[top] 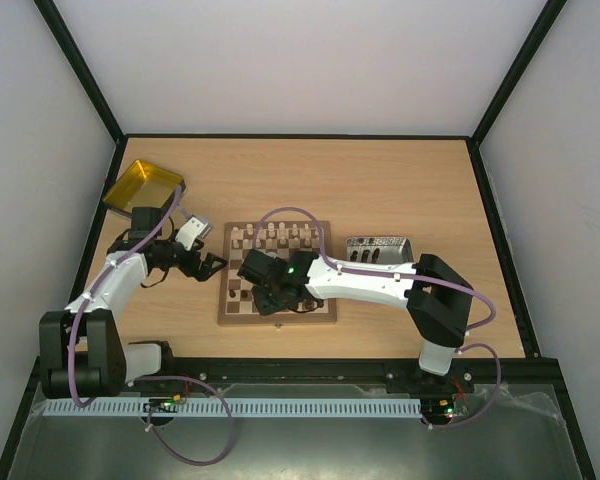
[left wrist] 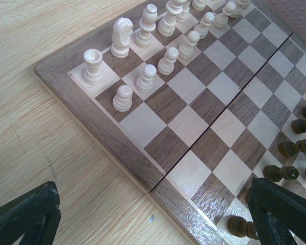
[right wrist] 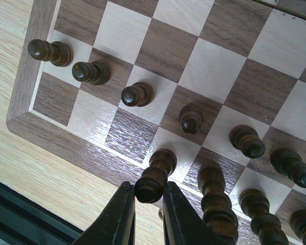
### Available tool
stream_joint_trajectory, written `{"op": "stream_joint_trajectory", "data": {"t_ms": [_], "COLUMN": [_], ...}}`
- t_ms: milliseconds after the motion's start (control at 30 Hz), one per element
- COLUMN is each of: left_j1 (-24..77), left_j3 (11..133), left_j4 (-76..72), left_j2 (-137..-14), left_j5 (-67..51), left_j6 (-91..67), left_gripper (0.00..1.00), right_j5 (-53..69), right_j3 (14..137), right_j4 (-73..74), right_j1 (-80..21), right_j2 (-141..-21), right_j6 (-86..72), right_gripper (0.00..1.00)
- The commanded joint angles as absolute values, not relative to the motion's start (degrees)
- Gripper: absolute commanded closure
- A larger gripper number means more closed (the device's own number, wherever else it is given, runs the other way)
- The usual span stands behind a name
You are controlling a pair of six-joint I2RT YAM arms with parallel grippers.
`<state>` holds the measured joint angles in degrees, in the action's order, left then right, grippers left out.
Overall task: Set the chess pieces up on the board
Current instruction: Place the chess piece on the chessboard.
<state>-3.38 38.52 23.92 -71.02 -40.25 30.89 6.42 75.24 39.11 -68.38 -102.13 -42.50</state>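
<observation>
The board (top: pixel 280 262) lies mid-table. Cream pieces (top: pixel 275 236) stand in two rows along its far side and show in the left wrist view (left wrist: pixel 143 51). Dark pieces (right wrist: pixel 92 72) stand on its near side. My right gripper (right wrist: pixel 147 191) is shut on the head of a dark piece (right wrist: pixel 154 178), which stands tilted on a light square of the nearest row; in the top view this gripper (top: pixel 265 296) is over the board's near left part. My left gripper (left wrist: pixel 153 219) is open and empty, low over the board's left edge (left wrist: pixel 158 189); the top view shows it (top: pixel 212 262) there.
A yellow translucent tray (top: pixel 140 185) sits at the far left of the table. A grey metallic tray (top: pixel 380 248) sits right of the board, partly under my right arm. More dark pieces (right wrist: pixel 217 201) stand just right of the held one.
</observation>
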Motion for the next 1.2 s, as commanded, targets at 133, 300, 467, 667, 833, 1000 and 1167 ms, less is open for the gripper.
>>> {"op": "stream_joint_trajectory", "data": {"t_ms": [133, 300, 467, 667, 833, 1000, 1167], "left_j1": [-3.2, -3.2, -3.2, -3.2, -3.2, -3.2, -3.2], "left_j3": [37.6, 37.7, 37.8, 37.7, 37.8, 37.7, 37.7], "left_j4": [24.0, 24.0, 24.0, 24.0, 24.0, 24.0, 24.1], "left_j2": [-70.8, -70.7, -70.8, -70.8, -70.9, -70.9, -70.9], "left_j5": [-41.1, -41.1, -41.2, -41.3, -41.3, -41.4, -41.3], "left_j6": [31.8, 31.8, 31.8, 31.8, 31.8, 31.8, 31.8], "left_gripper": [0.0, 0.01, 0.01, 0.01, 0.0, 0.01, 0.0], "right_j5": [6.7, 6.4, 6.2, 6.1, 5.9, 5.9, 5.9], "right_j3": [74.6, 74.3, 74.4, 74.6, 74.7, 74.7, 74.8], "right_j4": [38.4, 38.4, 38.6, 38.9, 39.2, 39.3, 39.3], "right_j1": [-68.8, -68.8, -68.8, -68.8, -68.8, -68.8, -68.8], "right_j2": [-103.1, -103.1, -103.2, -103.3, -103.5, -103.5, -103.6], "right_j6": [-42.5, -42.5, -42.5, -42.3, -42.3, -42.2, -42.3], "right_gripper": [0.85, 0.85, 0.85, 0.85, 0.84, 0.83, 0.77]}}
